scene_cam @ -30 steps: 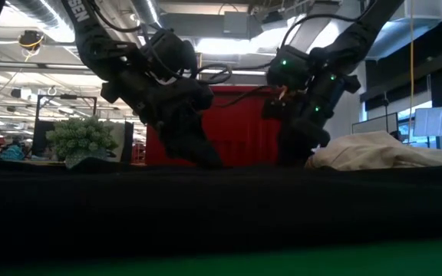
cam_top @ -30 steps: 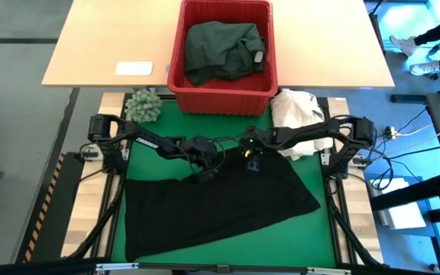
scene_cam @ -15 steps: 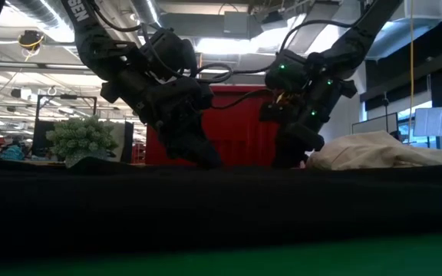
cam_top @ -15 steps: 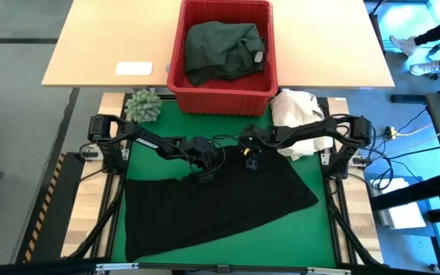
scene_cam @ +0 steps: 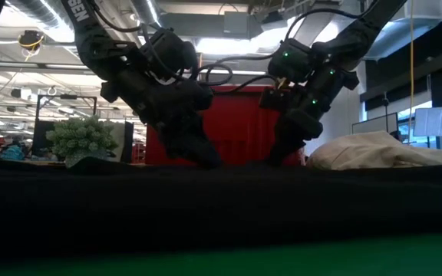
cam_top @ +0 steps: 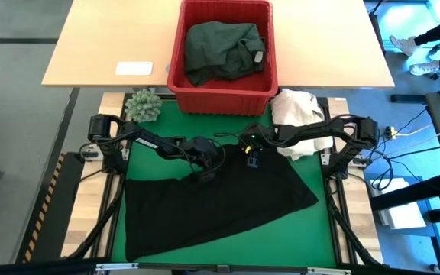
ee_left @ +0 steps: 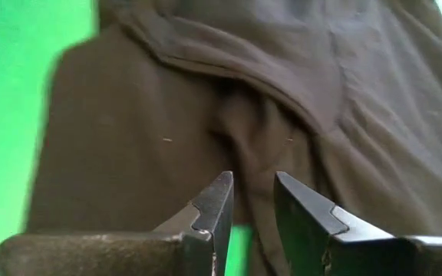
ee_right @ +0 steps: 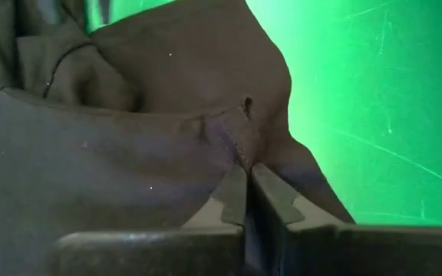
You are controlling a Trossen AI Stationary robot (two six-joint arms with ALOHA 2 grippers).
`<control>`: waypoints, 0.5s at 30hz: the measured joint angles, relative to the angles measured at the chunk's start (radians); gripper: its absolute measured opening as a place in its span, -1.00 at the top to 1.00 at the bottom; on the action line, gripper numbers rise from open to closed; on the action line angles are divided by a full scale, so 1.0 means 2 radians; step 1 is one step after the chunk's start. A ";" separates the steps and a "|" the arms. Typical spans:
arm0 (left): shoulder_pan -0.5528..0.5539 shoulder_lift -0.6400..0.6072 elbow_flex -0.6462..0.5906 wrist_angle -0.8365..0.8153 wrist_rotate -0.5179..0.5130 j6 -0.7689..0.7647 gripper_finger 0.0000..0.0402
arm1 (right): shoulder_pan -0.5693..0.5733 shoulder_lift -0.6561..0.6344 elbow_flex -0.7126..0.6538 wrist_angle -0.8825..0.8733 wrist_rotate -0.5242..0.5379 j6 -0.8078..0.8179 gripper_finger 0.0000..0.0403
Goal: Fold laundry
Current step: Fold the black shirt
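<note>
Here, on the far left of the green mat (cam_top: 312, 229), a spiky green plant (cam_top: 143, 105) stands by the corner, and a white card (cam_top: 134, 69) lies on the wooden table (cam_top: 98, 46) beyond it. The left gripper (cam_top: 204, 176) is down at the far edge of the black garment (cam_top: 220, 202), its 2 fingers (ee_left: 219, 207) set a narrow gap apart with a fold of the cloth between them; whether they truly pinch it I cannot tell. That garment lies spread over the middle of the mat, nearer than both arms. Far behind, at the centre, the red basket (cam_top: 177, 61) holds 1 dark green garment (cam_top: 221, 48), bunched up. Just right of the left gripper, the right gripper (cam_top: 252, 162) presses on the same far edge, its fingers (ee_right: 235, 195) closed tight together on a small pinch of black cloth. Farther right, a cream cloth heap (cam_top: 295, 109) sits at the mat's far right corner, under the right arm.
</note>
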 joint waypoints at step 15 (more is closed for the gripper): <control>0.014 0.000 0.000 0.079 -0.048 -0.033 0.27 | 0.037 -0.001 0.000 0.057 0.002 -0.002 0.99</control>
